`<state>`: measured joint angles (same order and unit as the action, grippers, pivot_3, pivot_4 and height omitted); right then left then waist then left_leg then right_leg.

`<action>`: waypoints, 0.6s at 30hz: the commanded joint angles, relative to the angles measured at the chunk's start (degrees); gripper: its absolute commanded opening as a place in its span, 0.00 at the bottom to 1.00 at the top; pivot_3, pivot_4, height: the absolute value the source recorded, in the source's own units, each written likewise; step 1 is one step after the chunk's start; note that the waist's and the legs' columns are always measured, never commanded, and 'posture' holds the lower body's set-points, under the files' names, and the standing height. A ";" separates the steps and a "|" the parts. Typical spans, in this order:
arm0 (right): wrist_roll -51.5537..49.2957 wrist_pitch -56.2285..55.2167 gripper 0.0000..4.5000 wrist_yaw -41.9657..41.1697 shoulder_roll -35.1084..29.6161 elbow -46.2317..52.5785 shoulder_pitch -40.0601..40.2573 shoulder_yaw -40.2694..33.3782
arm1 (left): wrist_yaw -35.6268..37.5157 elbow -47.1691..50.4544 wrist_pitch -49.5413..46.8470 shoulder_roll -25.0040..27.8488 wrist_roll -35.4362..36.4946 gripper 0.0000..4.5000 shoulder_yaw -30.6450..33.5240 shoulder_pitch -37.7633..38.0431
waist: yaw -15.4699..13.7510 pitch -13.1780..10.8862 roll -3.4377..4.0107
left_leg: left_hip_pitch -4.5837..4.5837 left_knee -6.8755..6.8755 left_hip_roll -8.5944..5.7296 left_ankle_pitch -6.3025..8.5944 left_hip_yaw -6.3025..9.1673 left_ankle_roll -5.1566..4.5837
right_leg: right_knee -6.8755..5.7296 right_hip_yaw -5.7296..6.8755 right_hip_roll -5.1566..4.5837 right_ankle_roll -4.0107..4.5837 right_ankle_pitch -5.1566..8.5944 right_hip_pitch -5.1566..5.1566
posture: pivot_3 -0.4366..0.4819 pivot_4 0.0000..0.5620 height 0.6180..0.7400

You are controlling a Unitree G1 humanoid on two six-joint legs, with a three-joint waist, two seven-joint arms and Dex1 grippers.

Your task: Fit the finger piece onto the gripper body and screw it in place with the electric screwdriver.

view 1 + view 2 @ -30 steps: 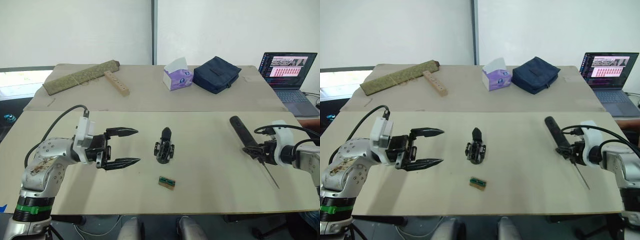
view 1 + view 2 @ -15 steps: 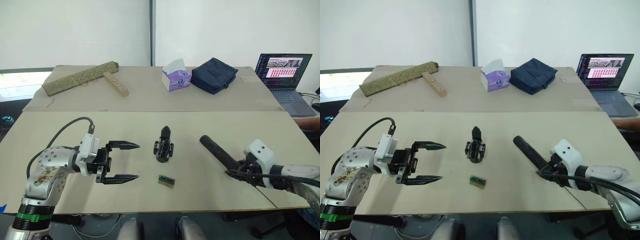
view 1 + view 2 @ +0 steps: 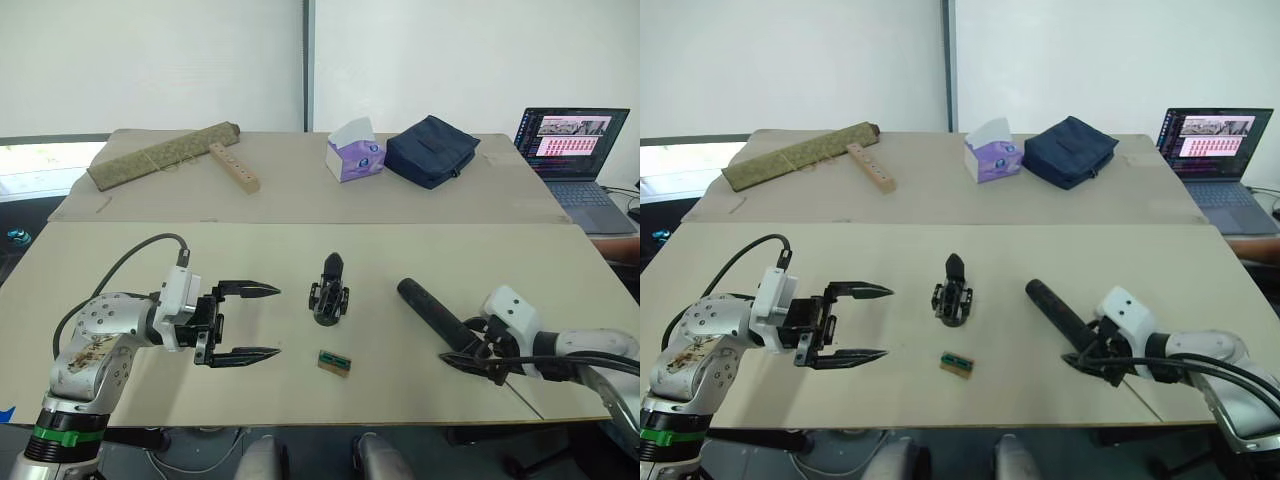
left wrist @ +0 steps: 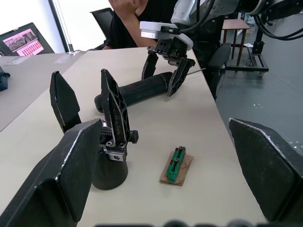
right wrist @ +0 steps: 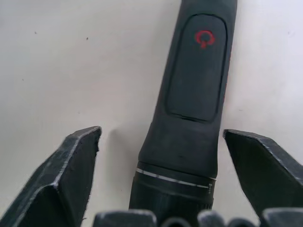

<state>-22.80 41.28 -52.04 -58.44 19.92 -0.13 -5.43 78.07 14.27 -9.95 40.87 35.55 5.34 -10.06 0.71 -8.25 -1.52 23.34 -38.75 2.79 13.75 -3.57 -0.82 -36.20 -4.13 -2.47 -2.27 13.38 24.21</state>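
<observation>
Electric screwdriver (image 3: pixel 432 311) lies on table (image 3: pixel 420 255) between spread fingers of my right gripper (image 3: pixel 478 360); my left gripper (image 3: pixel 258 321) gapes empty beside gripper body (image 3: pixel 329 293).

left arm: bent at near left, forearm reaching right
left gripper (image 3: pixel 247 322): fingers spread wide, pointing right, holding nothing
right arm: low at near right, reaching left
right gripper (image 3: pixel 1087 358): fingers parted, straddling the electric screwdriver (image 3: pixel 1057 312), not clamped
</observation>
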 commanded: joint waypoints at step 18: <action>5.03 30.78 0.99 -13.32 -16.98 1.17 -38.43 31.30 | -1.18 1.77 -0.93 -0.45 0.59 1.00 -2.18 -1.52 | 0.16 -0.03 0.02 | 0.02 0.05 0.07 0.01 -0.12 0.01 | -0.02 0.03 -0.05 0.37 0.13 0.22 | 0.48 0.27 1.00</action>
<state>-19.15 69.98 -64.69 -75.76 21.45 -36.69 24.24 77.00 14.91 -11.28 40.41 35.84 2.80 -11.15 0.87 -8.28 -1.49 23.36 -38.71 2.87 13.76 -3.69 -0.82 -36.22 -4.10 -2.52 -1.91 13.49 24.43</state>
